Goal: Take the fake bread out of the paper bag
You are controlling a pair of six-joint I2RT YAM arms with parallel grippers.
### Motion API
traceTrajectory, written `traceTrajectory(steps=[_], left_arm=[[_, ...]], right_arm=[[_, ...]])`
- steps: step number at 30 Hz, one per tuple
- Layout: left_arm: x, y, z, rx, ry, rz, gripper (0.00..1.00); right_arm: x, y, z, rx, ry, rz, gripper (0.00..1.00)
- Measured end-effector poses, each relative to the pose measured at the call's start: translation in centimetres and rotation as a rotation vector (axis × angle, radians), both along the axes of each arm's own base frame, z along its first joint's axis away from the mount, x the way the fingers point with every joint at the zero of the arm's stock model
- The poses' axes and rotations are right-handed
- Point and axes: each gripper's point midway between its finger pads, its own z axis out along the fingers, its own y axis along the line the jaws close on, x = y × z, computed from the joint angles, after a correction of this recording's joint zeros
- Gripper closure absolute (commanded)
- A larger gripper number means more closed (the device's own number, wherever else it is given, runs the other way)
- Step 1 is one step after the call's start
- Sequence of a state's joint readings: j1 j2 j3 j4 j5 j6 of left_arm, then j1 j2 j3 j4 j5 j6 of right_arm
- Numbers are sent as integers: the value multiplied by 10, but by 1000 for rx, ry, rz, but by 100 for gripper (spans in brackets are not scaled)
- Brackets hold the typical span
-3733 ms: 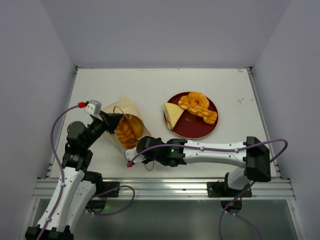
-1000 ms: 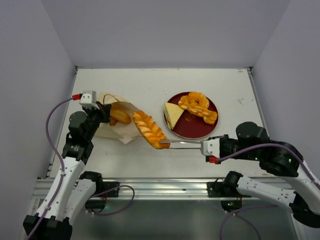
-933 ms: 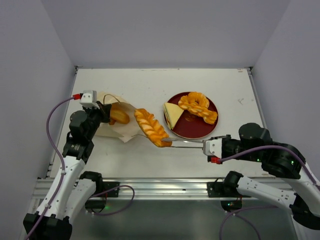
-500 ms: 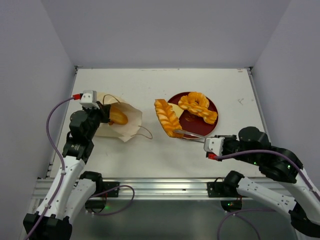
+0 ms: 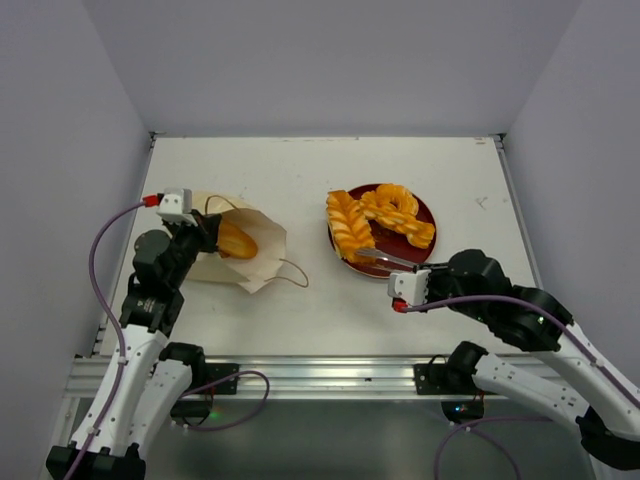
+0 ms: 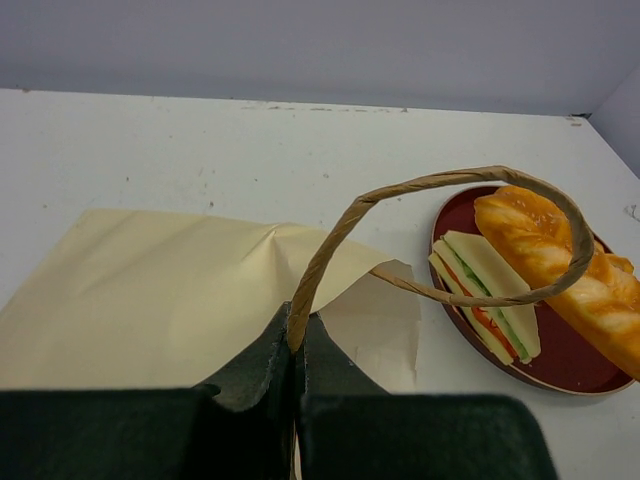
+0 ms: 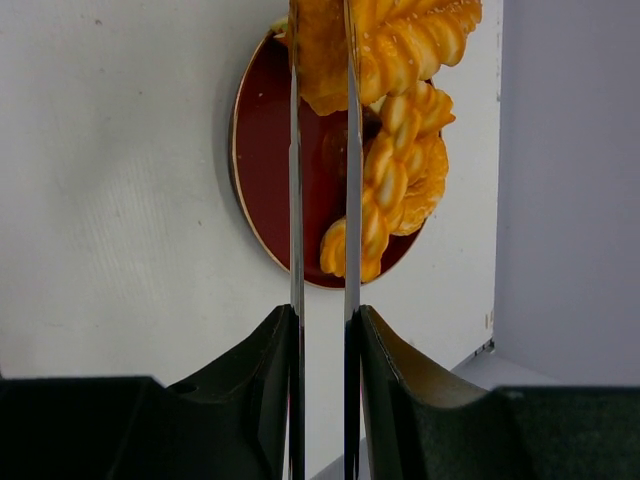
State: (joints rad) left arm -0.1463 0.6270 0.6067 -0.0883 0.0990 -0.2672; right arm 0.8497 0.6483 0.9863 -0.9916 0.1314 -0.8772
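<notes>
My right gripper (image 5: 360, 251) is shut on a braided loaf (image 5: 349, 224) of the fake bread, its long metal fingers (image 7: 297, 150) clamping one end. The loaf (image 7: 410, 45) hangs over the left part of the red plate (image 5: 426, 216). A ring doughnut (image 5: 392, 199) and a twisted pastry (image 5: 411, 233) lie on that plate, and a pale sandwich (image 6: 486, 300) shows under the loaf in the left wrist view. My left gripper (image 6: 297, 338) is shut on a brown loop handle (image 6: 440, 181) of the paper bag (image 5: 243, 262). The bag lies on its side with a long roll (image 5: 236, 241) in its mouth.
The bag's second handle (image 5: 293, 273) trails on the white table (image 5: 300, 170) towards the plate. Grey walls (image 5: 60, 130) close in the left, back and right. An aluminium rail (image 5: 320, 375) runs along the near edge by the arm bases.
My right gripper has carried the braided loaf from inside the bag's mouth rightwards to over the plate's left side. The left gripper keeps its hold on the handle.
</notes>
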Motion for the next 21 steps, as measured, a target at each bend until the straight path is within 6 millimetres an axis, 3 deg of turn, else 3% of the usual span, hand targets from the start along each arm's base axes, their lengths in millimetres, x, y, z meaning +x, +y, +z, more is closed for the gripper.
traceTrajectory(steps=[4,12,21], left_arm=[[-2,-1,-1,1,1,-7,100],[-5,-3,-3,0,0,-22,100],[-7,-3,-1,11,-10,-30,100]], right_arm=[[8,3,-7,-42,-26,14,100],[19,-3,-45,-180,-26,16,100],[25,-11,-57,-232,-52,-1,100]])
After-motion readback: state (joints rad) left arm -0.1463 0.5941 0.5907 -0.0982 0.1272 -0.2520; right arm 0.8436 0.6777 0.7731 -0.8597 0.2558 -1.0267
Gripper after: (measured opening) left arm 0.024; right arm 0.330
